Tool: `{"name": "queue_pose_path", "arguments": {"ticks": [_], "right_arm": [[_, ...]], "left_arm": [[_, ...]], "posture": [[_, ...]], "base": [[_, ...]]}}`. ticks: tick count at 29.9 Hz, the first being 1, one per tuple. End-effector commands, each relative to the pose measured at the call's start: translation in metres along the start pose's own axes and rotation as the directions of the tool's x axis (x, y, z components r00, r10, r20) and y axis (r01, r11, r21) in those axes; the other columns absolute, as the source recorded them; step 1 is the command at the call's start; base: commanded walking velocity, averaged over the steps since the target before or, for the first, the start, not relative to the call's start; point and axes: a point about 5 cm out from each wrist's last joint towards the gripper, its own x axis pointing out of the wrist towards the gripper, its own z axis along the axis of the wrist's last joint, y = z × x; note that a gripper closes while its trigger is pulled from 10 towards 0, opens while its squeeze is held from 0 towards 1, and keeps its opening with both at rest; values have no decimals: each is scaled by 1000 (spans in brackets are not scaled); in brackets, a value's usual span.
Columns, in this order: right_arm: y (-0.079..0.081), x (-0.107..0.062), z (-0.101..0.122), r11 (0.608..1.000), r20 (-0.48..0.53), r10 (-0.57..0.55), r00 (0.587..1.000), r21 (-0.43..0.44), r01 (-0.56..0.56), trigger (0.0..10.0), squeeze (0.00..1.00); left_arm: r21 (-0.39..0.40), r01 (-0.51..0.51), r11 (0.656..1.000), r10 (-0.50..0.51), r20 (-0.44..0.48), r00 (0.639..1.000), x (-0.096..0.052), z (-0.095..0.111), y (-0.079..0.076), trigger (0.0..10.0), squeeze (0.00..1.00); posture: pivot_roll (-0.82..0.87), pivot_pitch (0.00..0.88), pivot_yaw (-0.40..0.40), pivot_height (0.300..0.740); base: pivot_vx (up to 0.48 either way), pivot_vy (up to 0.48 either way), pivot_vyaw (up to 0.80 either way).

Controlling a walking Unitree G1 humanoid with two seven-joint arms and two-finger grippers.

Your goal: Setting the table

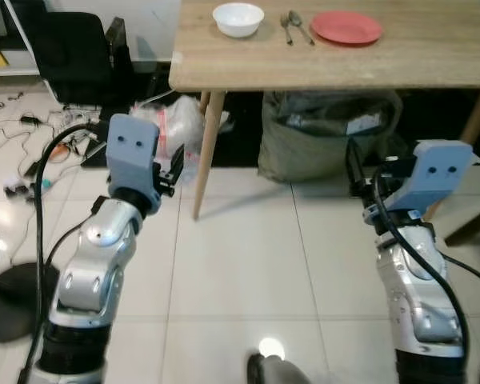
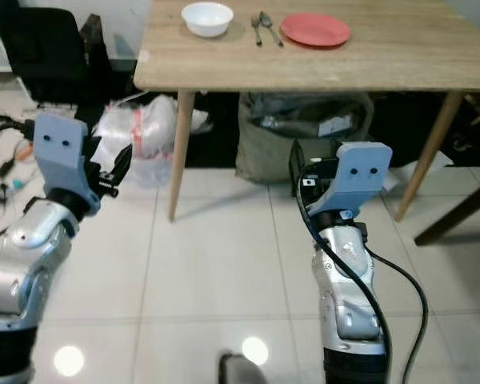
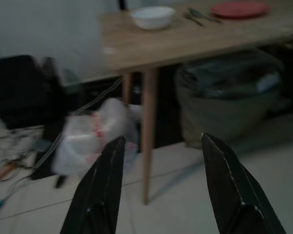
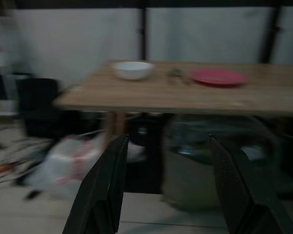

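Sitting on the wooden table (image 1: 400,60) are a white bowl (image 1: 238,19), a fork and spoon (image 1: 295,27) just beside it, and a red plate (image 1: 346,28) next to those. Both arms are hanging over the tiled floor (image 1: 248,264), well short of the table. The left gripper (image 3: 161,195) and right gripper (image 4: 168,195) are both spreading their fingers wide, holding nothing. A grey sack (image 1: 328,136) and a white plastic bag (image 1: 172,128) are lying under the table.

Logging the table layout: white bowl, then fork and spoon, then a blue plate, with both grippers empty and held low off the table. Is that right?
Not quite: the plate is red, as the left eye view shows. The rest holds: white bowl, then fork and spoon, with the left gripper and right gripper open, empty and off the table.
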Motion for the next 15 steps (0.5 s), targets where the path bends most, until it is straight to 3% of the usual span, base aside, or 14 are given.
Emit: {"name": "queue_pose_path", "arguments": {"ticks": [1,7,15], "right_arm": [[1,-1,-1,1000,-7,2,1000,-3,-2,10000,0],[1,0,-1,1000,-10,4,1000,-4,-4,10000,0],[2,-1,-1,1000,-11,8,1000,-4,-8,10000,0]], "left_arm": [[-17,-15,1000,15,-12,1000,-1,-2,2,10000,0],[-12,-49,999,48,-16,999,2,-3,5,10000,0],[8,-59,998,59,-13,998,4,-3,7,10000,0]], "posture": [[-107,59,70,740],[-109,58,70,740],[-110,58,72,740]], "base": [[0,0,0],[0,0,0],[454,0,0]]}}
